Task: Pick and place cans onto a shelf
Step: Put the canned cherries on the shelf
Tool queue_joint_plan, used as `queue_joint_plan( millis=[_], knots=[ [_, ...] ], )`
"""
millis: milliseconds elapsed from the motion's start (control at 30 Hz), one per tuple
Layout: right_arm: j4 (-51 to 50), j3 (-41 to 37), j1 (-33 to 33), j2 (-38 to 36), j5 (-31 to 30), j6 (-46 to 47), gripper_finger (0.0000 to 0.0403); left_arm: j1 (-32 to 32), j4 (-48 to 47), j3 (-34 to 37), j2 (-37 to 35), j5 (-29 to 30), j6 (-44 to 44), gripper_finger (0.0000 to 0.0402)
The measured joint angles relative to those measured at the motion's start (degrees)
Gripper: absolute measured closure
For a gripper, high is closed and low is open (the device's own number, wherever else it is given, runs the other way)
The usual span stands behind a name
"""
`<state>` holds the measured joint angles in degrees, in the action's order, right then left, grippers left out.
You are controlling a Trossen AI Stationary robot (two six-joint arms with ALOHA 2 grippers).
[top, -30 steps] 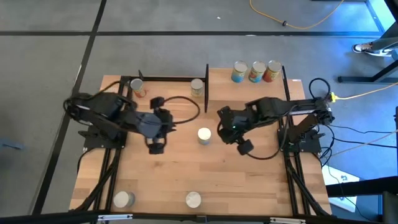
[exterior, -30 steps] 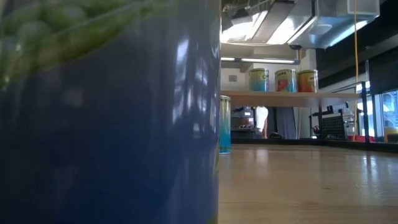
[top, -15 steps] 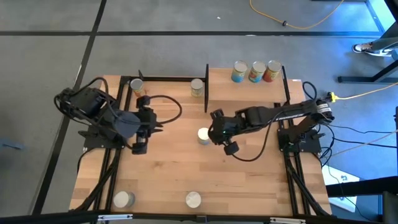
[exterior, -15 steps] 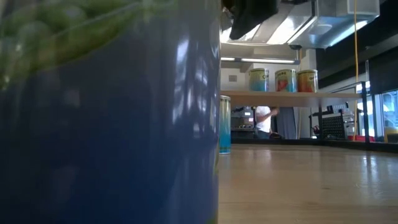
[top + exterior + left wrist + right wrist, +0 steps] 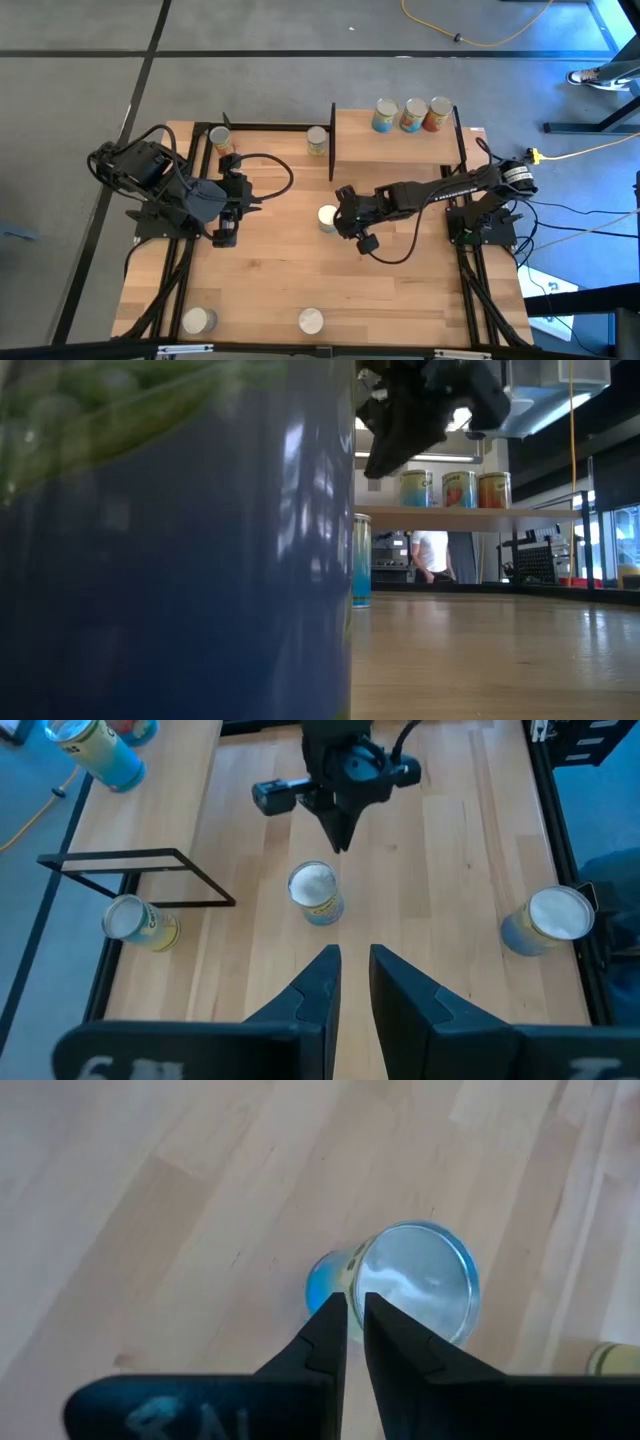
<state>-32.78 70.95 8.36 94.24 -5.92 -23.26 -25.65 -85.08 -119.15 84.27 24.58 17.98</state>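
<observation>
Two cans stand at the near edge of the tabletop: the near-left can and the near-centre can. The low view is largely filled by one blue-labelled can directly in front of the lens.

At mid-tabletop stands the centre can, upright, with a blue label and silvery top. The right pincer hangs above it, just to its right in the high view. In the right wrist view the fingers stand close together with only a narrow slit between them, gripping nothing; the centre can lies just past the fingertips, partly beneath them, and contact cannot be confirmed.

The left pincer waits over the left half of the tabletop, well apart from the centre can. Its fingers are nearly closed, with a thin gap, and empty.

Farther back, the far-left can stands near the far-left corner. The green-labelled can stands at the far edge, just left of the shelf.

On the shelf, at the far right, three cans stand in a row along its far edge.
</observation>
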Motion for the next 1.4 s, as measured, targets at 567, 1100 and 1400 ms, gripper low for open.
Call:
queue_joint_plan(
  millis=[567, 1100, 1400],
  knots=[
    [5.9, -5.8, -2.6, 0.0, -1.6, -3.0, 0.0361, 0.0, 0.0, 0.0, 0.0, 0.0, 0.0, 0.0351],
    [8.5, -5.5, -3.0, 3.5, -3.1, -8.6, 0.0361, 0.0, 0.0, 0.0, 0.0, 0.0, 0.1, 0.0351],
    [9.6, -5.6, -2.7, 3.6, -4.4, -11.4, 0.0361, 0.0, 0.1, 0.0, 0.0, 0.0, 0.1, 0.0351]
  ],
)
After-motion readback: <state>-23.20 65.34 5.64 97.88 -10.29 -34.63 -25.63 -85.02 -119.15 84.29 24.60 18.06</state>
